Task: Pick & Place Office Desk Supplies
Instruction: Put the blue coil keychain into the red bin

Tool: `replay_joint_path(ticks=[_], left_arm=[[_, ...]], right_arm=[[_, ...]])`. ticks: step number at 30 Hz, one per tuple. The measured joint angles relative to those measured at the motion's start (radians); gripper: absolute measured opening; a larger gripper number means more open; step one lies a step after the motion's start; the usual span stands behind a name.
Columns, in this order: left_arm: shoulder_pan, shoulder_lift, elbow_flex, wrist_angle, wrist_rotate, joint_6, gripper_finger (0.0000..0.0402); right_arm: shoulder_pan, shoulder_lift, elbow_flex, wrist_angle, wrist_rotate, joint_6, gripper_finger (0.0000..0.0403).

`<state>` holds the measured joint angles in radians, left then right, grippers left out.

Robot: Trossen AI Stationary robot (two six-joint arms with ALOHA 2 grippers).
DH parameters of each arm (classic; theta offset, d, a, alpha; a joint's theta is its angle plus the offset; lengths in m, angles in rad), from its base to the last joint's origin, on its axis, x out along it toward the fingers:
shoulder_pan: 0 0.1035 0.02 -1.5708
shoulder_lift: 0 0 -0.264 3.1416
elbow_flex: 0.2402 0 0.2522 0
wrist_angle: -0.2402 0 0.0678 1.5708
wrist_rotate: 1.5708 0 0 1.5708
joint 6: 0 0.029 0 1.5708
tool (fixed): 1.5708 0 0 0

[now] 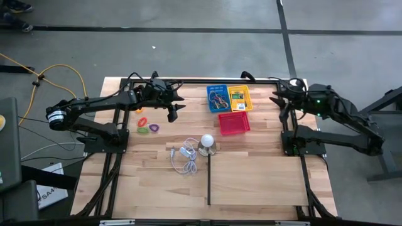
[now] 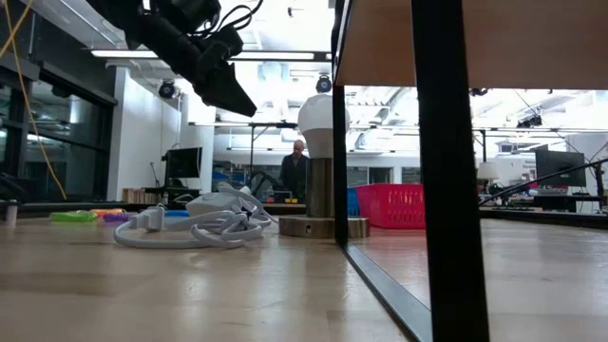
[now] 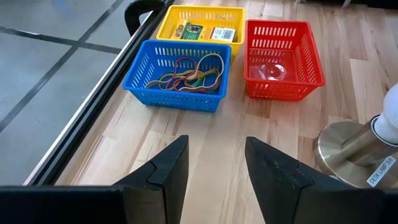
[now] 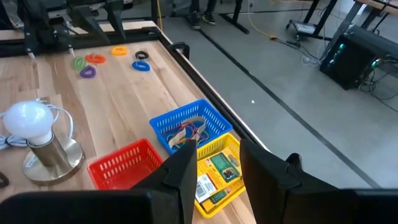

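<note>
Coloured rubber bands [image 3: 189, 73] lie in a blue basket [image 1: 217, 98]. Yellow-and-green packets [image 3: 202, 30] lie in the yellow basket [image 1: 239, 98] beside it. A red basket [image 1: 233, 122] stands just in front of them. Little coloured rings [image 4: 93, 60] lie on the wood near the far left [image 1: 147, 125]. My left gripper [image 3: 214, 168] [image 1: 174, 110] hangs open above the table, left of the baskets, with nothing between its fingers. My right gripper [image 4: 214, 171] is raised at the table's far right [image 1: 281, 102], open and holding nothing, pointing toward the baskets.
A white bulb on a silvery base [image 1: 207, 143] stands mid-table, with a coiled white cord [image 1: 183, 158] lying left of it. A raised wooden panel in a dark frame [image 1: 257, 179] covers the near right. A person [image 2: 298, 166] stands in the room behind.
</note>
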<state>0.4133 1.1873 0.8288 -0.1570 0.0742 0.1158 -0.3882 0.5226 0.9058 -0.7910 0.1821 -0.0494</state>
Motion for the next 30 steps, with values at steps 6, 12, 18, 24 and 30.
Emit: replay_joint_path(ticks=[6,12,18,24,30], left_arm=[[0.000,0.000,0.000,0.000,0.000,0.000,0.0152],[0.000,0.000,0.000,0.000,0.000,-0.001,0.0152],[0.000,0.000,0.000,0.000,0.000,-0.001,0.0152],[0.000,0.000,0.000,-0.003,0.000,-0.026,0.0152],[0.001,-0.001,0.000,-0.120,-0.118,-0.126,0.0152]], right_arm=[[0.000,-0.002,0.000,0.000,-0.001,0.000,0.0110],[0.000,0.000,0.000,0.000,-0.001,0.000,0.0110],[0.000,0.000,0.000,0.000,-0.001,0.000,0.0110],[0.000,0.000,0.000,0.000,-0.001,0.000,0.0110],[0.000,0.000,0.000,0.000,-0.001,0.001,0.0110]])
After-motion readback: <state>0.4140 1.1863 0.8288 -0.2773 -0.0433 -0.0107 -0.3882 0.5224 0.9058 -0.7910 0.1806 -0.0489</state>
